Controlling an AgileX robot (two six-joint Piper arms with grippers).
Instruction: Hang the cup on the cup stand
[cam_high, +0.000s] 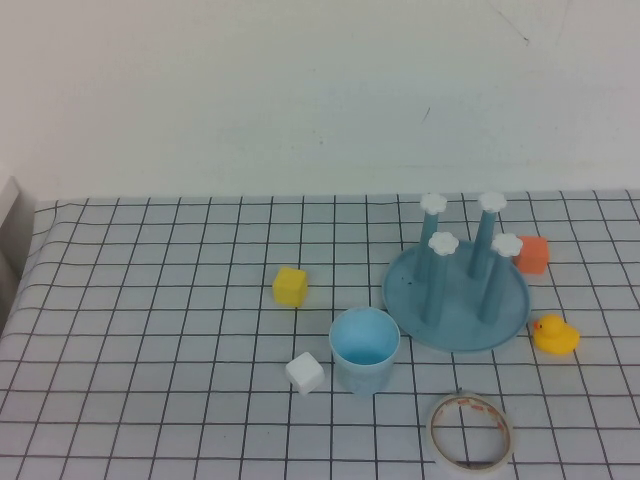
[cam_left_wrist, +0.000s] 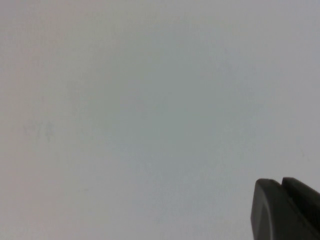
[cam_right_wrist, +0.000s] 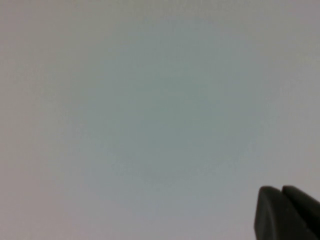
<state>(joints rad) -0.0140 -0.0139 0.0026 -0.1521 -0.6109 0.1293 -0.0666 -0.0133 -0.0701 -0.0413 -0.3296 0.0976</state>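
The light blue cup (cam_high: 365, 349) stands upright, mouth up, on the checked cloth near the front middle. The cup stand (cam_high: 456, 296), a round blue-grey dish with four blue pegs and white flower caps, sits just right of and behind the cup. Neither arm shows in the high view. My left gripper (cam_left_wrist: 281, 182) shows only as two dark fingertips pressed together against a blank pale surface, holding nothing. My right gripper (cam_right_wrist: 281, 189) looks the same, fingertips together and empty. Neither wrist view shows the cup or the stand.
A yellow cube (cam_high: 290, 286) lies left of the stand and a white cube (cam_high: 304, 373) next to the cup's left side. An orange cube (cam_high: 532, 254) is behind the stand, a yellow duck (cam_high: 554, 335) at its right, and a tape ring (cam_high: 470, 431) in front.
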